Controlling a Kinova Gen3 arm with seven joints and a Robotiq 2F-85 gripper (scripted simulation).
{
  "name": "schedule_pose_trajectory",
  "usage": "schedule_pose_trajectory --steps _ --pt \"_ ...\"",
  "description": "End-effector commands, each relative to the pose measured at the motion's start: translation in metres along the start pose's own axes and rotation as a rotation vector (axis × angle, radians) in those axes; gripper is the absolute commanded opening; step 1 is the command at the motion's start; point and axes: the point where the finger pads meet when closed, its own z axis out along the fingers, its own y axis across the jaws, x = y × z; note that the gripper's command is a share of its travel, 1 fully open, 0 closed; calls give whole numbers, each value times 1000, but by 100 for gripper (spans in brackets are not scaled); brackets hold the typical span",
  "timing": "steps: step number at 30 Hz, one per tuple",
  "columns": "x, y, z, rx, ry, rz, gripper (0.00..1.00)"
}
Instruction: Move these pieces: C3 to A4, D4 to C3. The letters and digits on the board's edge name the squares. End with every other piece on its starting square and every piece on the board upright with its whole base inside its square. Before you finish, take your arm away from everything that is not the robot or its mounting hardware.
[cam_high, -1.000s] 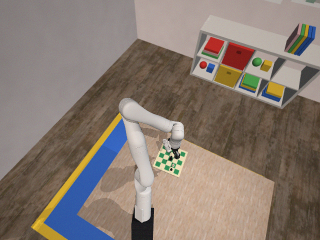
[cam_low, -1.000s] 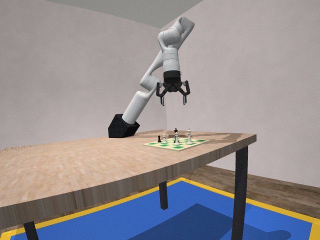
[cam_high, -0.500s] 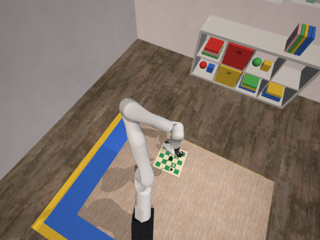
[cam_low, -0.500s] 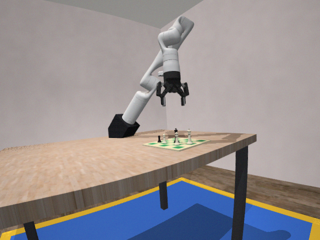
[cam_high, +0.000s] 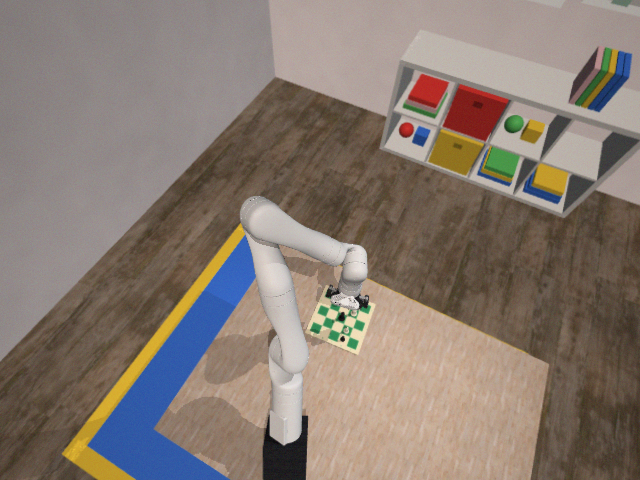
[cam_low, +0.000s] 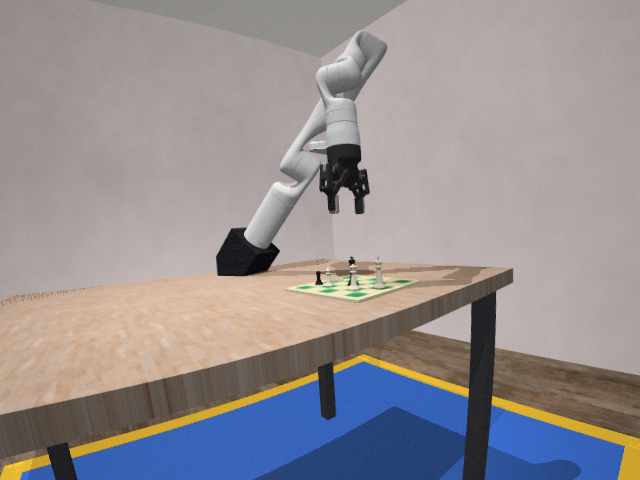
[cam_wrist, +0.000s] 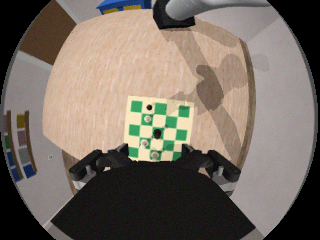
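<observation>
Around the tall black piece (cam_high: 341, 316) (cam_low: 351, 261) (cam_wrist: 157, 133) four others are standing upright on the board (cam_high: 332, 341) (cam_low: 320, 294) (cam_wrist: 191, 117): a black pawn (cam_high: 342, 338) (cam_low: 318, 278) (cam_wrist: 149, 107), a small white piece (cam_high: 346, 329) (cam_low: 328, 277) (cam_wrist: 147, 119), a medium white piece (cam_high: 354, 312) (cam_low: 353, 277) (cam_wrist: 144, 143) and a tall white piece (cam_low: 378, 273) (cam_wrist: 155, 155). The tall black piece is occupying C3, the centre square; labels are too small for picking out D4's piece. The gripper (cam_high: 347, 297) (cam_low: 346, 205) (cam_wrist: 154, 149) is hanging above them—fingers spread, pinching nothing. The wrist view is showing the tall white piece, which the gripper is hiding from the top view.
</observation>
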Motion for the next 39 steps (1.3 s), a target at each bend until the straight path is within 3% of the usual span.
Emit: schedule_pose_trajectory --steps 1,22,24,39 --pt "0 2 2 -5 1 -84 100" --pt "-1 3 9 -7 -2 -794 100" --pt "-1 3 9 -7 -2 -794 100" --pt "-1 3 14 -8 -5 -1249 100"
